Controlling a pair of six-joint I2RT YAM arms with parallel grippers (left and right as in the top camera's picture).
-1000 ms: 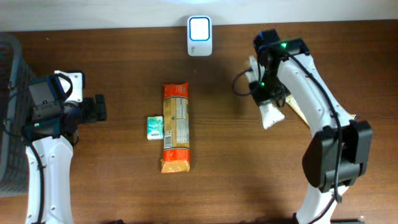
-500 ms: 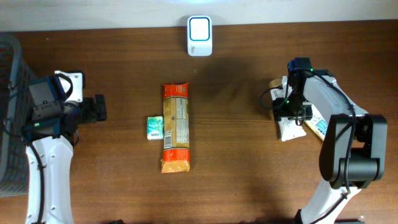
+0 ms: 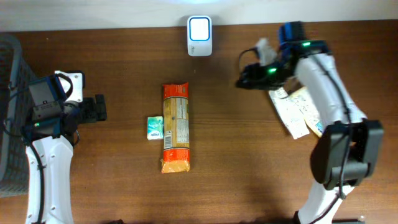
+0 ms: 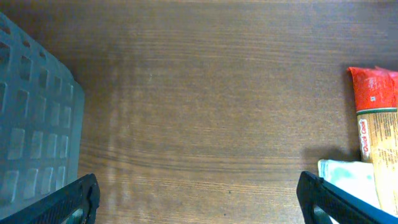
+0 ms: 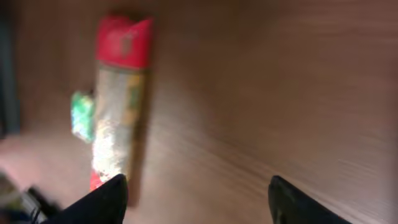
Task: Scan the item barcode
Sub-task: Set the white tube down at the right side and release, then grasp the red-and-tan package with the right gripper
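Note:
A white barcode scanner (image 3: 199,36) stands at the table's far edge. A long orange-and-red packet (image 3: 176,127) lies mid-table with a small green packet (image 3: 155,127) against its left side. My right gripper (image 3: 240,81) hovers open and empty between the scanner and two flat white packets (image 3: 292,109) lying at the right. Its blurred wrist view shows the long packet (image 5: 118,106) ahead of the open right gripper (image 5: 199,202). My left gripper (image 3: 101,107) is open and empty at the left, and its left gripper (image 4: 199,205) view shows the packet's red end (image 4: 376,106).
A grey mesh basket (image 3: 9,112) sits at the left table edge, close behind the left arm, and fills the left side of the left wrist view as the basket wall (image 4: 31,137). Bare wood separates the left gripper from the packets.
The right gripper opened and let go of a white packet, which now lies at the right. The arm then swung up and left toward the scanner. The left arm has not moved.

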